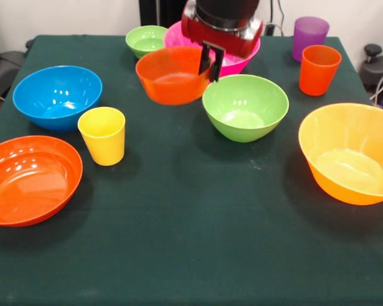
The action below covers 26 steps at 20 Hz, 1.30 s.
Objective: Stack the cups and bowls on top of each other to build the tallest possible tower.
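My gripper (212,66) comes down at the back of the table, its two black fingers closed over the right rim of the small red-orange bowl (171,75). That bowl is tilted with its opening towards the camera. Directly behind it the large pink bowl (176,37) is partly hidden by the arm. To its right the medium green bowl (245,106) sits upright on the cloth. Nothing is stacked on anything else.
A small green bowl (146,39) is at the back left, with a blue bowl (57,95), a yellow cup (103,134) and a shallow orange bowl (29,179) on the left. On the right are a large yellow-orange bowl (351,153), an orange cup (319,69) and a purple cup (309,36).
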Available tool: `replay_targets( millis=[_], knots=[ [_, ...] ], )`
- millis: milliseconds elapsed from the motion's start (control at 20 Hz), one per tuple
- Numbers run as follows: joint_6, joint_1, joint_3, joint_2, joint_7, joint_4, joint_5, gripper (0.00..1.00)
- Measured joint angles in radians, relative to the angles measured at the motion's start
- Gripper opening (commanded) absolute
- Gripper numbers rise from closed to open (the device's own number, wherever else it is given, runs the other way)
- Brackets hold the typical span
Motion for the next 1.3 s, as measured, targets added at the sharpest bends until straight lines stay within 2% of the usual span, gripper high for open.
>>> replay_targets(
  millis=[400, 450, 650, 950, 1300],
  knots=[
    [0.096, 0.000, -0.001, 0.125, 0.010, -0.239, 0.004, 0.00],
    [0.117, 0.000, -0.001, 0.161, 0.010, -0.303, 0.006, 0.00],
    [0.147, 0.000, -0.004, 0.213, 0.010, -0.395, 0.010, 0.00],
    [0.213, -0.004, -0.015, 0.342, 0.010, -0.608, 0.037, 0.00],
    [0.239, -0.008, -0.042, 0.453, 0.010, -0.774, 0.062, 0.00]
  ],
)
